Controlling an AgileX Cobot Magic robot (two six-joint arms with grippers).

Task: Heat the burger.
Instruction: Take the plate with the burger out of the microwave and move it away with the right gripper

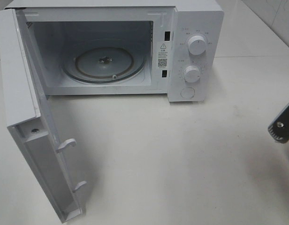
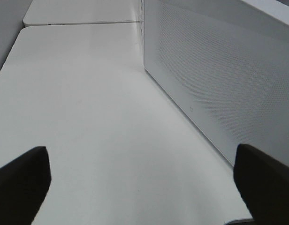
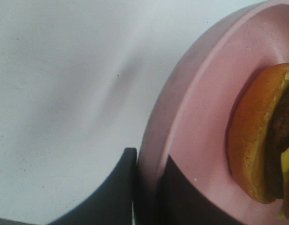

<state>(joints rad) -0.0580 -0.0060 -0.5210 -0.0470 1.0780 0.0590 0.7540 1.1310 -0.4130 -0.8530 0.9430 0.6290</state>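
I see the right gripper [image 3: 147,187] clamped on the rim of the pink plate [image 3: 201,117], with the burger [image 3: 262,136] sitting on that plate. My left gripper [image 2: 144,183] stands wide apart beside the open door [image 2: 219,79] of the microwave [image 1: 191,28].
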